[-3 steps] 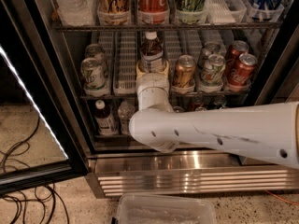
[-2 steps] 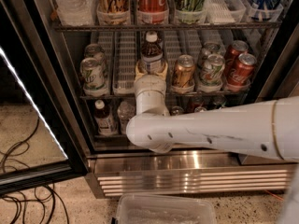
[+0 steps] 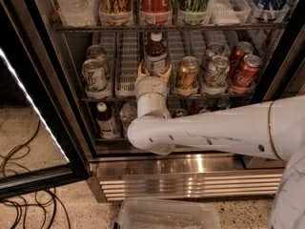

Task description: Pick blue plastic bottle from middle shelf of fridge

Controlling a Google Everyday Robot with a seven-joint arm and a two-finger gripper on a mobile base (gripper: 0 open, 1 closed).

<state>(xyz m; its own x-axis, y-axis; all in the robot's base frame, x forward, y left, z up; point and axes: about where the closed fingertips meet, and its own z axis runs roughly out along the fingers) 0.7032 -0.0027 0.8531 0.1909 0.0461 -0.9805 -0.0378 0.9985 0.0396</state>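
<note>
So my gripper (image 3: 155, 72) sits at the front edge of the bench (image 3: 127, 68) in the fridge (image 3: 190, 168), at the foot of the blue plastic bottle (image 3: 156, 51) standing mid-row between cans (image 3: 187, 73), though I cannot tell whether it has closed, and lifting out remains.

Likely a shop or office pantry — a commercial drinks fridge (image 3: 190, 165) with steel grille, soda cans (image 3: 187, 73) in rows, speckled floor (image 3: 76, 209), loose cables (image 3: 19, 206) — the end effector (image 3: 155, 73) at its middle shelf (image 3: 126, 66).
</note>
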